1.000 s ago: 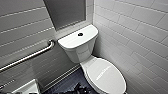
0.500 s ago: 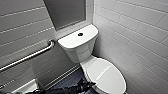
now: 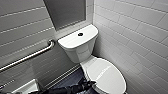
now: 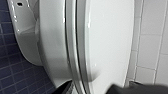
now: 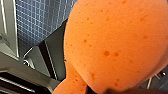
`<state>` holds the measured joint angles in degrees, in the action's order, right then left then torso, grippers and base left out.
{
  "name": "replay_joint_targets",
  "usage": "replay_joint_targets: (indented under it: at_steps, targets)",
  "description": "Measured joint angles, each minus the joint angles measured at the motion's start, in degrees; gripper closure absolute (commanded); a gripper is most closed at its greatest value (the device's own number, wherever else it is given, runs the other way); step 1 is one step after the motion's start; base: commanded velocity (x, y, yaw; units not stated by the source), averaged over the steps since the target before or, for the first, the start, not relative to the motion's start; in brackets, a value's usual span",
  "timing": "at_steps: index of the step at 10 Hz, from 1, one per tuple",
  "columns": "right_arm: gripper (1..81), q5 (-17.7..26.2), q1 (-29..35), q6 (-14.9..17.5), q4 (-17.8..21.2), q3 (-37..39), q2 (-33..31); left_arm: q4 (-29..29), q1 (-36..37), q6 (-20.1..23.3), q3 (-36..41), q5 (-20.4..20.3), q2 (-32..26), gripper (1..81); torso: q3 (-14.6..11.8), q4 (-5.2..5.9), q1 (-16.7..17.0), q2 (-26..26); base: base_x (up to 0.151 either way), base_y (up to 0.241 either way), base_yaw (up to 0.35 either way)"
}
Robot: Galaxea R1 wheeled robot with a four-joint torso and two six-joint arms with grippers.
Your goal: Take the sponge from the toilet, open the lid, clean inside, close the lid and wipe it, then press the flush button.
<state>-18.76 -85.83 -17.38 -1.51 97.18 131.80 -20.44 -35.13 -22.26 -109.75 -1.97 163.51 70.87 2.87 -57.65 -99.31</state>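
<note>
Right end effector (image 5: 100, 90) is clamped on the sponge (image 5: 112, 45), no question there. The orange block bulges out big in the right wrist view, pores and all, and gets pinched narrow where the dark tip bites into it. Behind it you can see blue mosaic floor (image 5: 42, 22), so the sponge is held up in the air. Left end effector (image 3: 88, 84) comes in low on its dark arm and sits right at the near left edge of the lid (image 3: 107, 75) of the toilet (image 3: 82, 53), about touching the rim as far as I can make out from the head view. It's wide open, though the left wrist view just has dark blurry bits at its border. That same view looks along the side of the bowl. The lid is down flat on the seat with the glossy white bowl under it, blue floor on one side and white wall tiles (image 4: 150, 50) on the other. In the head view the tank (image 3: 75, 42) sits tucked into the corner of the room, with the flush button (image 3: 80, 34) dark and round in the middle of the tank top. A metal grab bar (image 3: 30, 57) runs along the left wall, a grey panel (image 3: 67, 12) hangs above the tank, and a bit of white sink edge (image 3: 27, 87) pokes in beside the arm.
</note>
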Motion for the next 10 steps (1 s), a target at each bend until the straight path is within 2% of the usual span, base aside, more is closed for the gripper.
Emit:
replay_joint_targets:
  at_steps: [10]
  targets:
    - [81.1,-0.89,0.15,0.00,0.00,0.55,0.72,0.05,1.40,-0.37,-5.19,0.29,4.16,1.0,0.00,0.00,-0.02,0.00,0.000,0.000,0.000]
